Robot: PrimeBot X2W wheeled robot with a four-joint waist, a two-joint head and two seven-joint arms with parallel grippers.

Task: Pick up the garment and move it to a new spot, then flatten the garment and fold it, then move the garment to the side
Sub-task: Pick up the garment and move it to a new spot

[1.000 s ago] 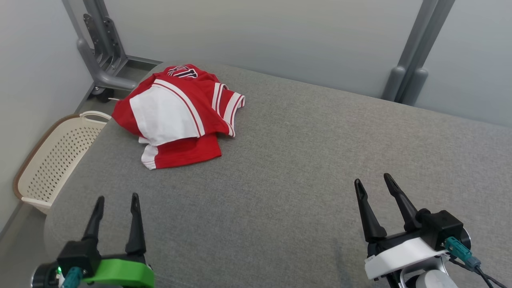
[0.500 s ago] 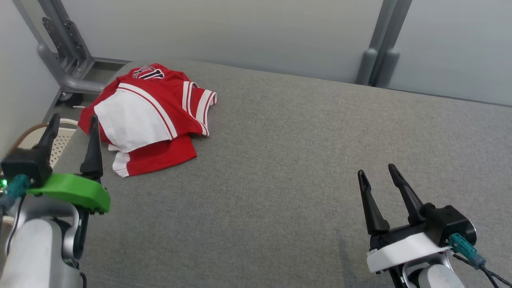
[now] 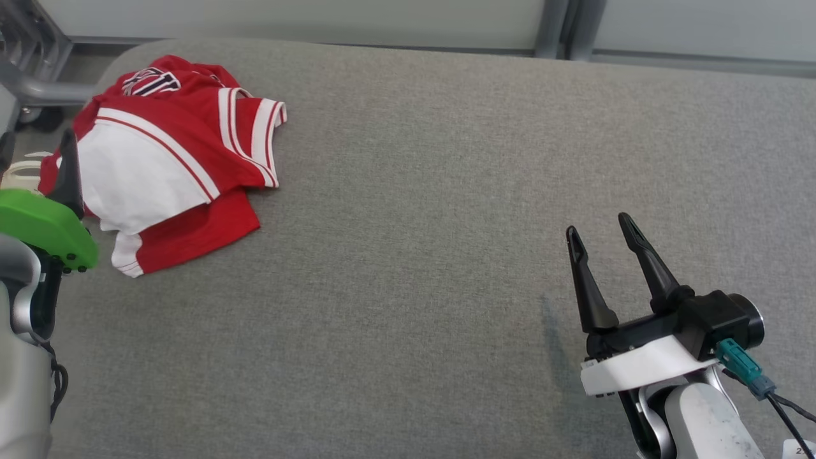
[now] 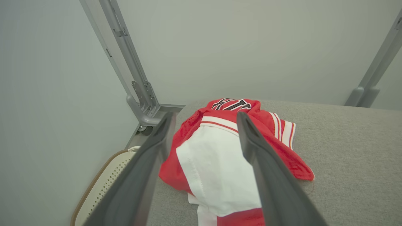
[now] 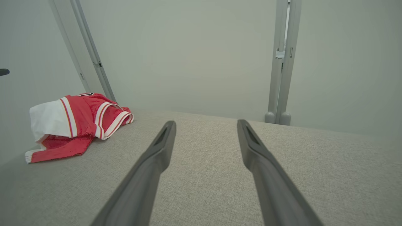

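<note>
Fingers of both grippers stand spread wide, released and grasping nothing. The garment [image 3: 172, 153], a red and white jersey with striped trim, lies crumpled in a loose heap at the far left corner of the grey fabric-covered desk [image 3: 421, 191], with a white panel uppermost and a dark printed patch at its far end. The left gripper [image 3: 35, 143], on a green mount, sits at the desk's left edge just beside the heap; its wrist view frames the garment between the two fingers. The right gripper [image 3: 598, 224] is over bare fabric toward the near right, well apart from the garment. A pale perforated basket [image 4: 103, 182] stands below the left edge.
</note>
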